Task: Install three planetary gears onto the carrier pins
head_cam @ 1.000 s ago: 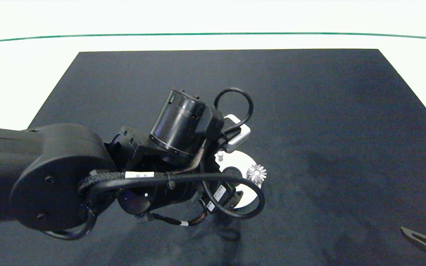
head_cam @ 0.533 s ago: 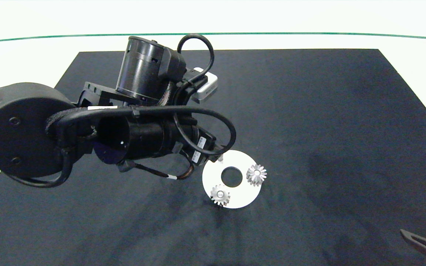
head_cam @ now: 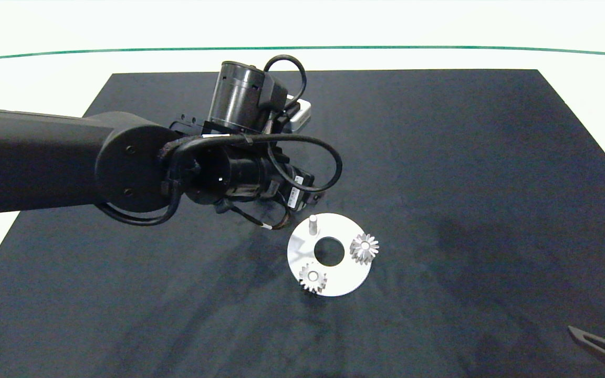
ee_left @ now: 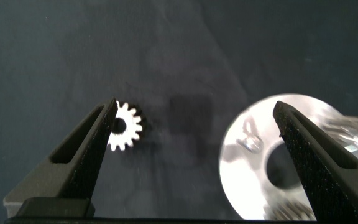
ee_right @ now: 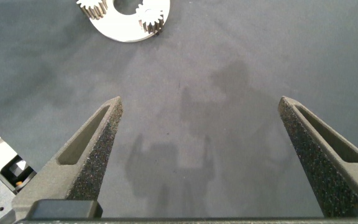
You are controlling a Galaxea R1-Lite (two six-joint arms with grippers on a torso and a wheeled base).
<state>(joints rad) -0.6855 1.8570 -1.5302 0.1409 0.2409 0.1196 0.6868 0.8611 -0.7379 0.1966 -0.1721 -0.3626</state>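
The left arm (head_cam: pixel 45 157) is cased in matte black, looped with black cables (head_cam: pixel 302 157); a white-grey camera block (head_cam: pixel 298 116) is mounted beside its cylindrical joint (head_cam: pixel 239 97).

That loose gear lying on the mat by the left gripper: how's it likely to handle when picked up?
The loose gear looks metal, so probably rigid and dense for its size. Lying flat on the mat, it likely won't roll, but its low profile gives the open left gripper little to grip. Its pointed teeth may slip from the fingers.

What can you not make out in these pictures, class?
- Third gear: head view, hidden under the left arm; only the left wrist view shows it.
- Left claw: head view, hidden behind its own arm.
- Disc: right wrist view, cut off by the edge; its bare pin is out of frame.
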